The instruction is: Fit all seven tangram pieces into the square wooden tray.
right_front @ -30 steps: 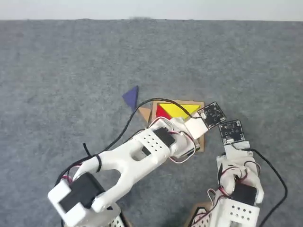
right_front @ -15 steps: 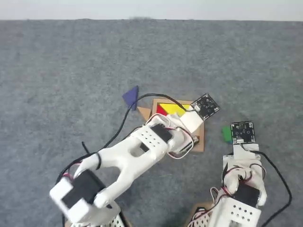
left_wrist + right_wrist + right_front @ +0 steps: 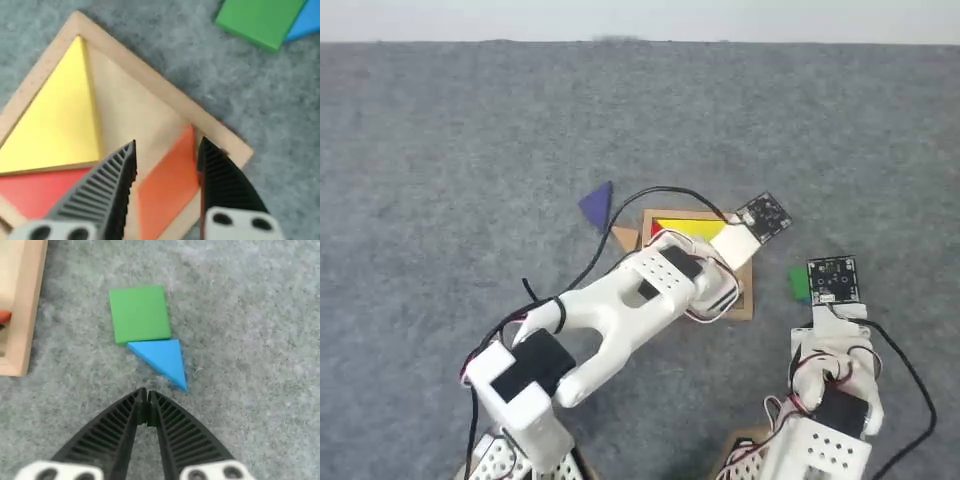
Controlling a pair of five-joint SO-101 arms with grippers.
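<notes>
The square wooden tray (image 3: 150,80) holds a yellow triangle (image 3: 55,120) and a red triangle (image 3: 35,192). My left gripper (image 3: 167,147) hangs over the tray's corner, open around an orange piece (image 3: 167,182); one corner of that piece rests against the rim. In the high view my left arm (image 3: 650,290) covers most of the tray (image 3: 745,305). My right gripper (image 3: 146,397) is shut and holds nothing, just short of a blue triangle (image 3: 160,360) that touches a green square (image 3: 140,313) on the grey mat.
A purple triangle (image 3: 597,203) and a small tan triangle (image 3: 625,238) lie on the mat beside the tray's far left corner. The green square (image 3: 798,282) sits to the right of the tray. My right arm (image 3: 830,370) stands at the near right.
My right arm has drawn back from the tray toward the near right, uncovering the green square. My left arm has swung further over the tray.
</notes>
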